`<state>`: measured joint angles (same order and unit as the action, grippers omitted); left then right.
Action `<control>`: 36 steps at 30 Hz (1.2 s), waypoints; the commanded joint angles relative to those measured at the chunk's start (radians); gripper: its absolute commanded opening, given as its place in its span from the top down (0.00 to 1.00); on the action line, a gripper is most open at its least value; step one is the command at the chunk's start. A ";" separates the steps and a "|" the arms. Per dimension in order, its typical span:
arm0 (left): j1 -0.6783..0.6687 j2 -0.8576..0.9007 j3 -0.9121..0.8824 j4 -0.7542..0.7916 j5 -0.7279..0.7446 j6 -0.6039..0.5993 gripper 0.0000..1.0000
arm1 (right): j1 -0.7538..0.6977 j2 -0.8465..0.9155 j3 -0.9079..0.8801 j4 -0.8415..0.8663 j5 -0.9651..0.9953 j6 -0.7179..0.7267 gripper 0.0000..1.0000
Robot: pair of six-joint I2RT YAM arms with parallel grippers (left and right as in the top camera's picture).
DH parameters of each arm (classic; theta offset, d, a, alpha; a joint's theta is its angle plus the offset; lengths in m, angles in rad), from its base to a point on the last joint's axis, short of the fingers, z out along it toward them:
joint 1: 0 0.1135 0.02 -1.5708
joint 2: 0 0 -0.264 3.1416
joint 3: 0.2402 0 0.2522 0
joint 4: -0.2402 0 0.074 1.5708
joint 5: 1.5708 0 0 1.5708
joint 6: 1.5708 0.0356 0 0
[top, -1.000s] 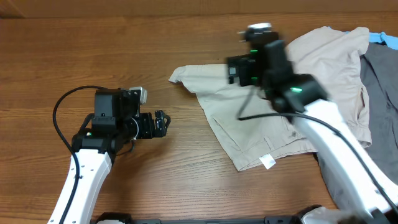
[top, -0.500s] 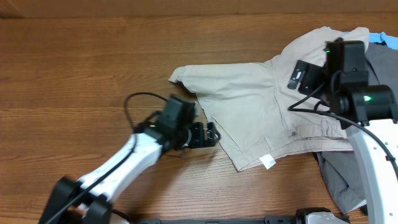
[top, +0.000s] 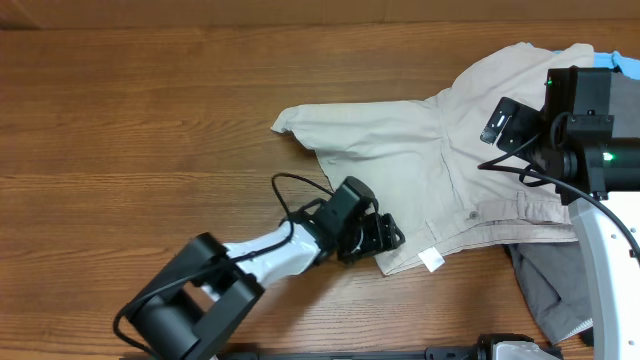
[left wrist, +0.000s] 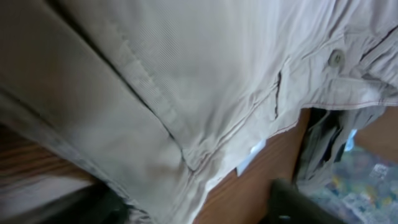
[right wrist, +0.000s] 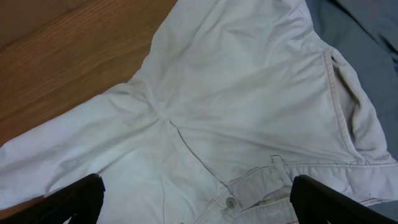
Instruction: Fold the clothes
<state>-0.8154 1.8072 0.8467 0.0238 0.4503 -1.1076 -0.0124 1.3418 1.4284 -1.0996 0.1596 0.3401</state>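
Shorts [top: 400, 150] are spread on the wooden table [top: 150, 80], right of centre, with one leg reaching toward the middle, pale beige and creased. The waistband lies along their near edge, partly on a grey garment [top: 608, 100]; a scrap of blue cloth [top: 617, 62] shows at the far right corner. We note the button [top: 472, 215] near the lower right of the shorts and a small white label [top: 430, 259] at their near edge. The left gripper [top: 385, 235] sits low at that near edge, just left of the label. From the left wrist camera its fingers [left wrist: 292, 200] are dark blurs set wide apart — jaws open, cloth filling the frame between and above them. We cannot tell if either finger actually touches the fabric. The right gripper [top: 503, 124] hangs above the upper right part of the shorts. Its wrist view shows both fingers [right wrist: 74, 196] far apart at the bottom corners — open and holding nothing, with the crotch seam and a gaping side pocket [right wrist: 345, 106] below. Bare wood shows elsewhere, with a plain brown grain.
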 commanded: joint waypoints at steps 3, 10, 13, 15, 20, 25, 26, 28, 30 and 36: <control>-0.028 0.039 -0.002 0.003 -0.012 -0.045 0.85 | -0.005 -0.013 0.013 0.004 -0.003 0.009 0.00; 0.080 -0.013 -0.002 -0.168 0.058 0.061 0.96 | -0.027 -0.013 0.013 -0.014 -0.002 0.003 0.00; 0.245 -0.127 -0.002 -0.381 0.112 0.235 0.96 | -0.056 -0.013 0.013 -0.024 -0.003 0.001 0.00; 0.435 -0.251 0.003 -0.579 0.077 0.394 0.96 | -0.076 -0.013 0.013 -0.032 -0.003 0.001 0.00; 0.953 -0.459 0.035 -0.789 0.019 0.594 0.96 | -0.079 -0.008 0.013 -0.040 -0.004 0.001 0.00; 1.313 -0.501 0.040 -0.795 0.081 0.638 0.96 | -0.079 -0.002 0.011 -0.040 -0.112 -0.031 0.00; 1.336 -0.500 0.040 -0.818 0.090 0.658 0.96 | -0.079 0.002 0.011 -0.035 -0.170 -0.074 0.00; 1.337 -0.500 0.040 -0.864 0.089 0.717 0.96 | -0.079 0.023 0.011 -0.019 -0.373 -0.227 0.00; 1.326 -0.500 0.040 -0.910 0.059 0.759 0.96 | -0.070 0.063 0.011 0.010 -0.484 -0.300 0.03; 1.323 -0.500 0.040 -1.009 -0.063 0.772 0.96 | 0.044 0.255 0.021 0.203 -0.677 -0.387 0.14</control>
<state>0.5167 1.3247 0.8703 -0.9630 0.4583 -0.3801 -0.0292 1.5272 1.4288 -0.9371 -0.3553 0.0463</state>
